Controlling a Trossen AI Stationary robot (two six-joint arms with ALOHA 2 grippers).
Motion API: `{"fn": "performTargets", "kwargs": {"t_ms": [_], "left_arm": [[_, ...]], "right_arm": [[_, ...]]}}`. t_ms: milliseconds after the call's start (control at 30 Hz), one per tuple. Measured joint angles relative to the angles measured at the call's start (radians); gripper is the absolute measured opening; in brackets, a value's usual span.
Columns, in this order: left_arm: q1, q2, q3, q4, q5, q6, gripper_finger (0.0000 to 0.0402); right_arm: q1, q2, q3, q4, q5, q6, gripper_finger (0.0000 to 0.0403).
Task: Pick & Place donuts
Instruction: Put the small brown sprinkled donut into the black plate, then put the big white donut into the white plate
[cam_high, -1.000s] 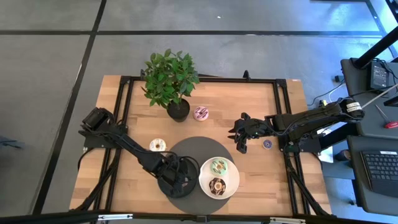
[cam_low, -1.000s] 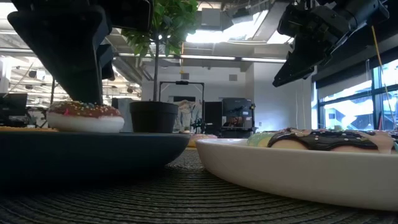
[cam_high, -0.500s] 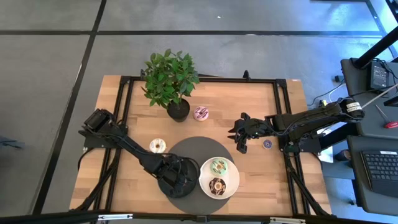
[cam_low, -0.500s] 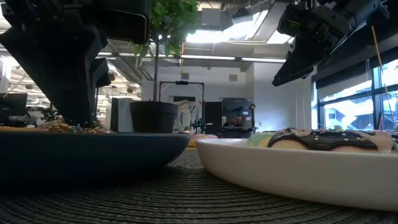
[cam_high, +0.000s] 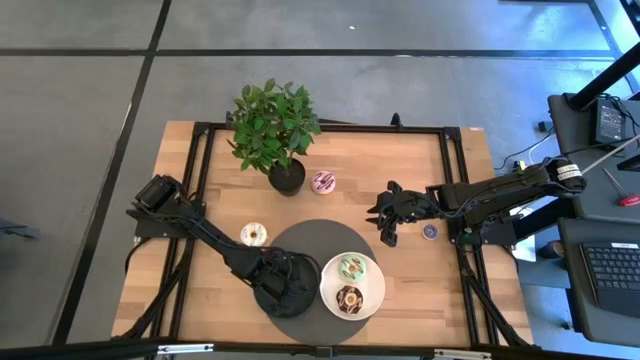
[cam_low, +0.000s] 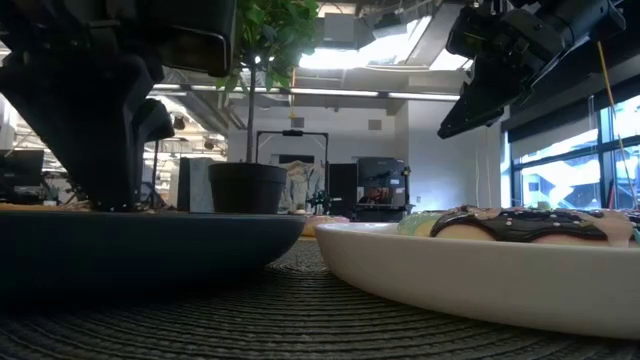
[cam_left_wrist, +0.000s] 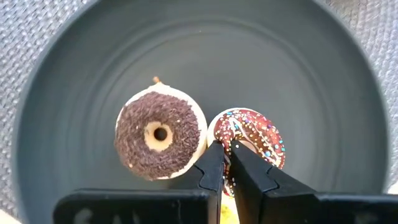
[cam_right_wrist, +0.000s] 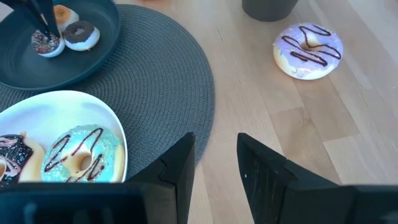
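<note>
My left gripper is down in the black plate, shut on a brown donut with coloured sprinkles. A chocolate-sprinkled donut lies flat beside it on the plate. The white plate holds a green-iced donut and a chocolate-iced one. A pink donut, a white one and a tiny purple one lie on the table. My right gripper is open and empty above the table, right of the mat. My left gripper pinches the ring of the coloured-sprinkle donut on the side nearest the chocolate-sprinkled one. One finger is at the hole and the other outside the ring. The fingers come from above, pointing down. The donut lies flat in the plate.
Both plates sit on a round grey mat. A potted plant stands at the table's far side, next to the pink donut. A small orange donut also lies in the black plate.
My left gripper has gone down with the coloured-sprinkle donut. In the low view the donut stood above the black plate's rim a second ago and now sits hidden below it. My right arm has kept still.
</note>
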Motion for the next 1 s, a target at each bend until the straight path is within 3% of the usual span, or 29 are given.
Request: {"fn": "performTargets", "kwargs": {"t_ms": [200, 733, 867, 1000], "left_arm": [[0.0, 0.0, 0.0, 0.0, -0.016, -0.001, 0.0024], [0.013, -0.038, 0.018, -0.018, 0.03, -0.024, 0.0115], [0.012, -0.099, 0.018, -0.202, -0.054, -0.194, 0.012], [0.009, -0.12, 0.017, -0.445, -0.074, -0.408, 0.0119]], "right_arm": [[0.0, 0.0, 0.0, 0.0, 0.0, -0.003, 0.0122], [0.0, 0.0, 0.0, 0.0, 0.0, -0.004, 0.0122], [0.0, 0.0, 0.0, -0.003, 0.0, -0.004, 0.0122], [0.0, 0.0, 0.0, -0.003, 0.0, -0.005, 0.0122]]}}
